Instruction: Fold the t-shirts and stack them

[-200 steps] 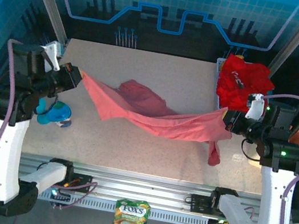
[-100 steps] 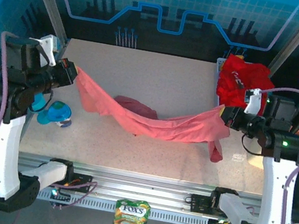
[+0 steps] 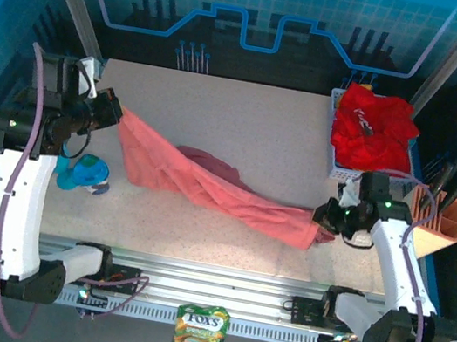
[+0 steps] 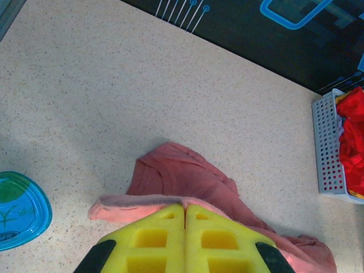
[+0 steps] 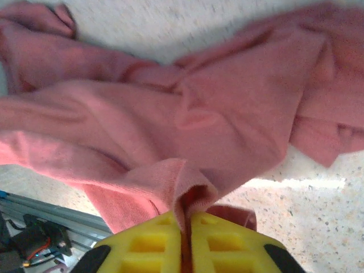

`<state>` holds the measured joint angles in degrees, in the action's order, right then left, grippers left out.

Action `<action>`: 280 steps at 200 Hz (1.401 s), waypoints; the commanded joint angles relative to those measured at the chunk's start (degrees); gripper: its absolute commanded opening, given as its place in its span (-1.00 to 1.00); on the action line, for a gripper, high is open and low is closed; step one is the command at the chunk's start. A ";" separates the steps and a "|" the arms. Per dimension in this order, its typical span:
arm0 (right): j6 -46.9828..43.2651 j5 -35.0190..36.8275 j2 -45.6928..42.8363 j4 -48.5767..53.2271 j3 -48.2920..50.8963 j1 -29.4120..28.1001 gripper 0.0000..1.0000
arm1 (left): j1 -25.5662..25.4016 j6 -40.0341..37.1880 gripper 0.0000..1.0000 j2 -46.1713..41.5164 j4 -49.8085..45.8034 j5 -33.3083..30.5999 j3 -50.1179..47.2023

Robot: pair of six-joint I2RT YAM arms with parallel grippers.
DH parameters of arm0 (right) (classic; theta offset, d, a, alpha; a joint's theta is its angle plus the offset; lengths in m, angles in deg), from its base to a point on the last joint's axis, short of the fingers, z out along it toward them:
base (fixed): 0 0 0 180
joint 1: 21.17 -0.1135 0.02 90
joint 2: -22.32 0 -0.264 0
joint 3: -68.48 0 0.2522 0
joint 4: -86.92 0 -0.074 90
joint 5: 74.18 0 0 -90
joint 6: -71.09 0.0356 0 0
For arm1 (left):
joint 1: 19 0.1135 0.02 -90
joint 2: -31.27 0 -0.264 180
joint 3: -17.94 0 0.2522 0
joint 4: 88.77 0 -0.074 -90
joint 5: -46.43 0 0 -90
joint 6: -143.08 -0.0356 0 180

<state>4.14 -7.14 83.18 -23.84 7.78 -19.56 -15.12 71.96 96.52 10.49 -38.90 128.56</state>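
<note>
Speckled tabletop [image 3: 246, 121] is fronted by a sweets bag [image 3: 199, 340] at the near rail. At near right, one end of the salmon-pink t-shirt [image 3: 208, 185] is pinched in the closed right gripper [image 3: 324, 219]. The cloth is stretched leftward, sagging onto the table, to the left gripper [image 3: 115, 109], clamped on its other end. Farthest right, red t-shirts [image 3: 374, 126] are heaped in a white basket [image 3: 334, 159].

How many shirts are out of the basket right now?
1: the pink shirt, stretched across the table between the left gripper and right gripper. The red heap in the basket may hide several.
</note>
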 commanded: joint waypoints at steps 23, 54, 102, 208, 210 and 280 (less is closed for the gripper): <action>4.37 2.47 -0.93 -3.46 2.91 -3.61 -0.29 | 0.64 -1.03 -1.00 -0.62 2.64 -0.12 -1.68; 6.19 4.94 -1.67 -4.33 3.32 -4.80 0.17 | 0.60 -0.64 -1.00 -0.73 2.79 0.05 -1.93; 12.77 7.49 -3.83 -4.55 7.41 -14.73 0.21 | 0.60 -0.48 -1.00 -0.49 2.99 0.82 -2.71; 24.57 12.61 -5.67 -10.39 15.88 -31.36 -0.34 | 0.60 0.37 -1.00 -1.38 4.36 2.44 -4.84; 24.69 12.53 -5.67 -10.57 15.97 -31.41 -0.35 | 0.60 0.37 -1.00 -1.38 4.43 2.41 -4.84; 25.91 12.17 -3.43 -14.51 17.27 -33.20 -0.44 | 0.60 0.64 -1.00 -1.62 4.55 2.52 -5.28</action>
<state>28.75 4.81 79.20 -36.58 24.48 -51.52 -15.03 72.22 95.97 13.50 -37.54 124.11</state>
